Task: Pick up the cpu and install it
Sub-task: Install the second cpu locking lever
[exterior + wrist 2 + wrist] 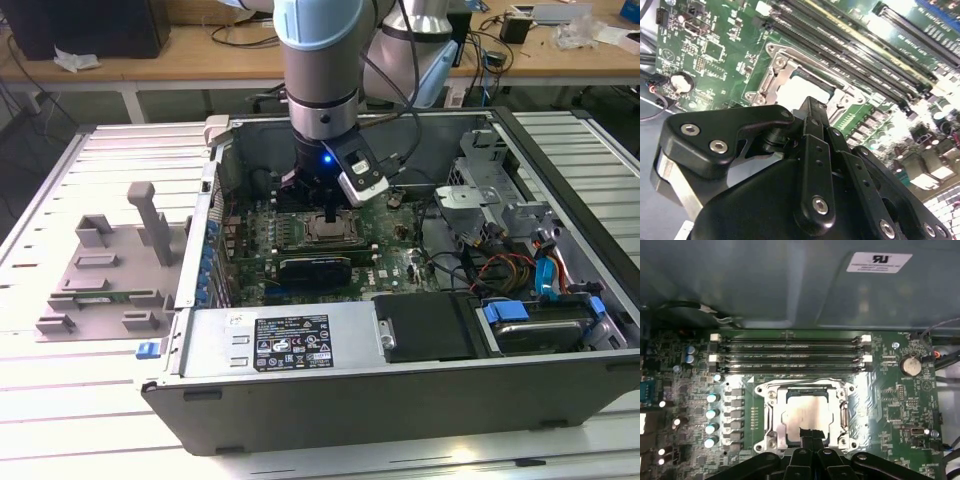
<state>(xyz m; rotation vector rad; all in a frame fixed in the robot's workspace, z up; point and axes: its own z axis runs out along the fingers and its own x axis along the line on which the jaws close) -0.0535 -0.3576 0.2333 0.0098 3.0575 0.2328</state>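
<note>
The cpu [807, 412], a small silvery square chip, lies flat inside the metal-framed socket [771, 412] on the green motherboard. In the second wrist view the cpu [797, 90] shows bright within the socket frame [771, 75]. My gripper [808, 433] hangs directly over the chip with its black fingers drawn together, and nothing shows between them. My gripper [812, 106] has its tip right at the chip; I cannot tell if it touches. In the exterior view my gripper [330, 213] points straight down at the socket [330, 232] inside the open computer case.
Memory slots [790, 352] run beside the socket. A long black expansion card [315, 268] sits just in front of it, and the power supply [290, 342] lies along the case's front wall. A grey plastic fixture [100, 270] rests on the table at the exterior view's left. Cables and drive bays [520, 270] crowd the right.
</note>
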